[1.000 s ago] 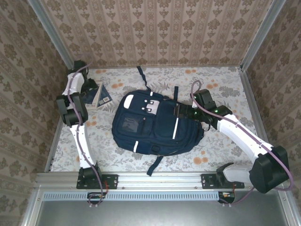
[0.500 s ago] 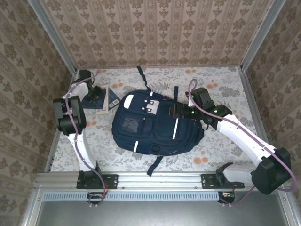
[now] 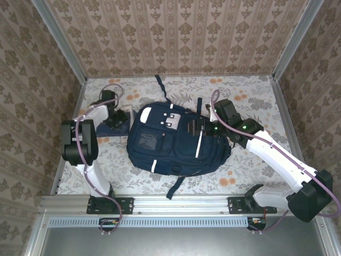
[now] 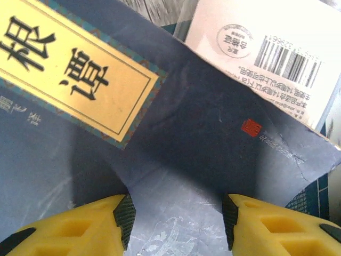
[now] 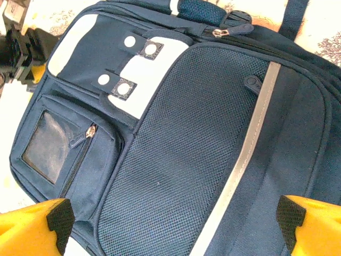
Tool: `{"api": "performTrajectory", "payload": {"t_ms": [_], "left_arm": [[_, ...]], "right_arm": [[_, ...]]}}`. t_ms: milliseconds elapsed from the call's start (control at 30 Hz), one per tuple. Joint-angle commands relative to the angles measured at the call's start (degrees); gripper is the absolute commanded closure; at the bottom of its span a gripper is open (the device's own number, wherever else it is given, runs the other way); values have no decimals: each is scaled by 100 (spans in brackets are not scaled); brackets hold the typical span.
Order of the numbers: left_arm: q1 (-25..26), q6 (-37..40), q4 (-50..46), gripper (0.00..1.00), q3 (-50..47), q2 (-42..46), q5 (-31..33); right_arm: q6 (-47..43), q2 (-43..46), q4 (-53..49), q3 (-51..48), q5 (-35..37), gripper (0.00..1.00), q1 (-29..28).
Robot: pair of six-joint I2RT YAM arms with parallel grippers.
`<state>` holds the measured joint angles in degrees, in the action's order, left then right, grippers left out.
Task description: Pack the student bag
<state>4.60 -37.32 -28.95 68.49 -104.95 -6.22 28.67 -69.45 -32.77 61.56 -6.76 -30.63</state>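
Navy bag (image 3: 176,141) is lying flat, front up, in the middle of the table (image 3: 250,93), taking up most of the centre. White patches (image 5: 80,58) w/ round snaps are showing on its far-left part. A small windowed pocket is sitting on its left side, and a mesh panel and white stripe (image 5: 248,144) are running across its right half. Dark straps are trailing toward the far and near edges.

Right gripper (image 3: 198,126) is hovering over the bag's right part. In the wrist view its yellow fingers (image 5: 26,226) are standing wide apart at the lower corners, w/ the bag's mesh below the gap. Can't tell if they're touching the fabric.

Just beside the bag, toward the table's left edge, a navy book (image 3: 106,128) w/ a yellow label (image 4: 69,69) is lying flat. Left gripper (image 3: 118,117) is sitting over it. In the wrist view its fingers (image 4: 80,226) are standing apart, the book's cover spanning the gap between them. Unclear whether the tips are pressing on the cover. A white cover w/ barcode (image 4: 266,48) is lying partly under the book's corner.
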Motion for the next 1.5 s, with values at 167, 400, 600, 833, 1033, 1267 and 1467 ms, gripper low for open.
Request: {"api": "performTrajectory", "payload": {"t_ms": [167,400,600,833,1033,1267,1467], "left_arm": [[633,-250,-785,48,-715,433,250],[1348,175,-1182,41,-448,1161,757],[2481,-757,0,42,-701,936,-316],[3494,-415,-450,42,775,337,162],[2235,146,-857,39,679,992,426],[-79,158,-684,35,338,1057,384],[-650,62,-794,37,706,-32,15]], "right_arm": [[78,295,-431,200,329,0,-58],[53,506,-664,139,462,0,-58],[-26,594,-891,262,660,0,-57],[-5,558,-1023,404,736,0,-62],[12,564,-892,339,569,0,-73],[177,387,-373,71,268,0,-183],[276,205,-125,18,148,0,-418]]}}
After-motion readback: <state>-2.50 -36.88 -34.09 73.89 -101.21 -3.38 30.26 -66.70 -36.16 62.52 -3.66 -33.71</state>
